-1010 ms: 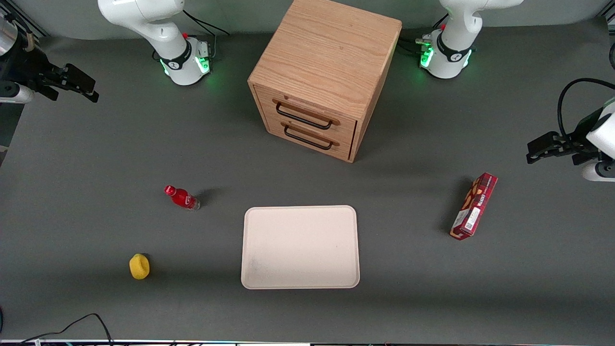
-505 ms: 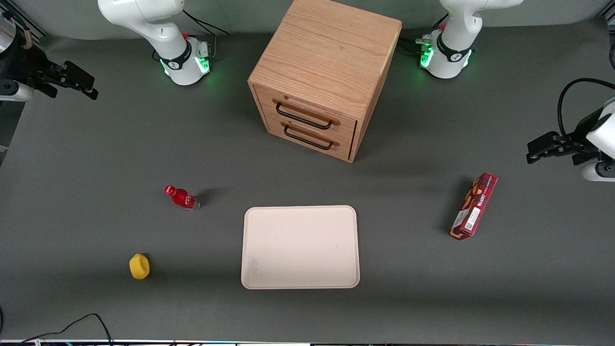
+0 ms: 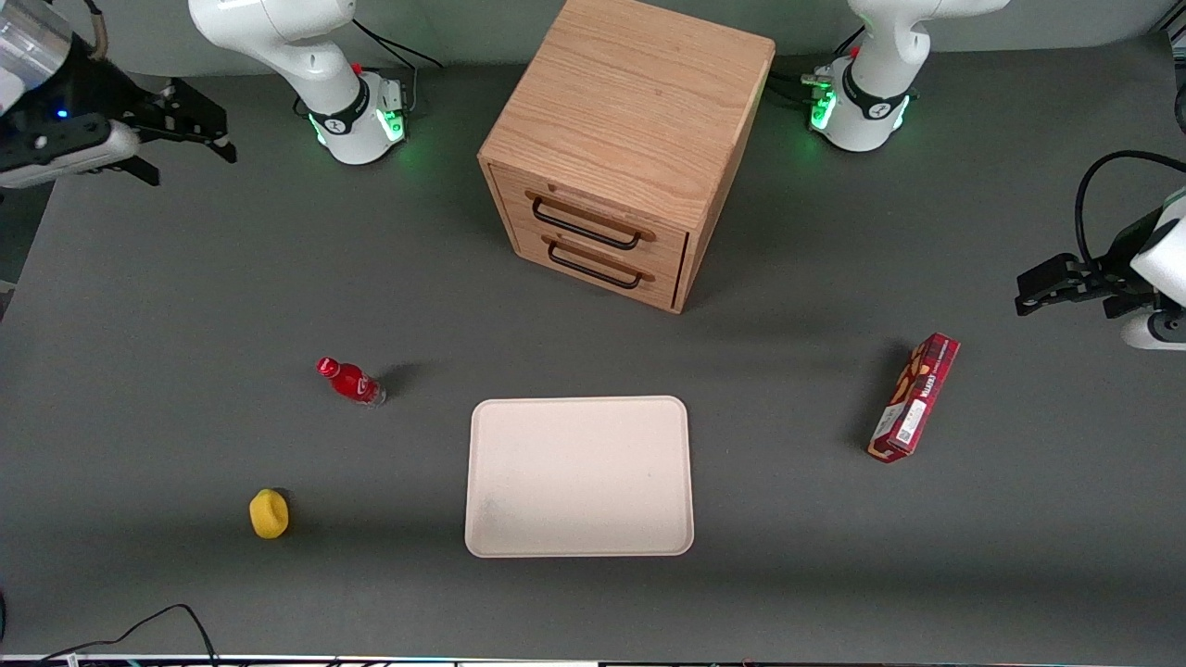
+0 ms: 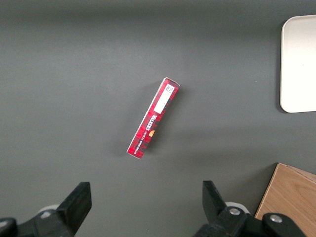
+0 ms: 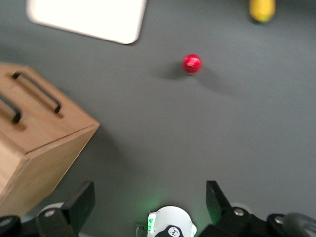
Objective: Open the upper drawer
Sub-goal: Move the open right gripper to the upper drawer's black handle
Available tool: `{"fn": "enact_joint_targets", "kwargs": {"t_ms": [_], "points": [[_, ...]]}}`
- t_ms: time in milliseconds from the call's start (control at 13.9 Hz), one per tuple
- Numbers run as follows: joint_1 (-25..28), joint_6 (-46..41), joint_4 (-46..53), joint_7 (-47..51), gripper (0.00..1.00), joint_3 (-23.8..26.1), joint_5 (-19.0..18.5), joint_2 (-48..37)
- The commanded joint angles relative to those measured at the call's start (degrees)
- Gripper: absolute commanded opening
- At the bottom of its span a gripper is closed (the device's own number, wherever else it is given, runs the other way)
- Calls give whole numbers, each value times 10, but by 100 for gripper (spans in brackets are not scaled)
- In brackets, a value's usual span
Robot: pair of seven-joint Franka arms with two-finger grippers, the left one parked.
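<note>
Cabinet (image 3: 630, 148) near the arm bases, mid-table, front turned slightly toward the working arm's end, likely so the handles can be reached from that end. Upper drawer (image 3: 593, 220) flush in the front, directly above the lower drawer (image 3: 598, 264); black handle (image 3: 586, 225) untouched. Not yet opened.

Gripper (image 3: 190, 116) high over the table toward the working arm's end, well apart from the cabinet, holding nothing. Fingers (image 5: 81, 200) spread wide, empty gap between them. Wrist pitched down, pointing roughly toward the cabinet; wrist view takes in the cabinet (image 5: 34, 133) front with both handles.

Judged: early approach, no contact. Next: descend and close in on the upper handle, fingers straddling the bar, then pull straight out. Risk: catching the lower handle instead, the two sitting close together.

Elsewhere, nearer the camera: tray (image 3: 579, 477), red bottle (image 3: 350, 380), yellow object (image 3: 269, 514), red box (image 3: 913, 396).
</note>
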Motion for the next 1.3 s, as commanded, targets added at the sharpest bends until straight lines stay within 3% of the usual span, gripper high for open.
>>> {"fn": "enact_joint_targets", "kwargs": {"t_ms": [0, 216, 289, 505, 1227], "points": [[1, -13, 35, -82, 100, 28, 60, 50], [1, -6, 50, -159, 100, 73, 168, 129], [1, -5, 63, -176, 100, 97, 187, 162], [2, 71, 67, -176, 100, 182, 180, 224], [39, 235, 62, -133, 100, 246, 173, 359]]}}
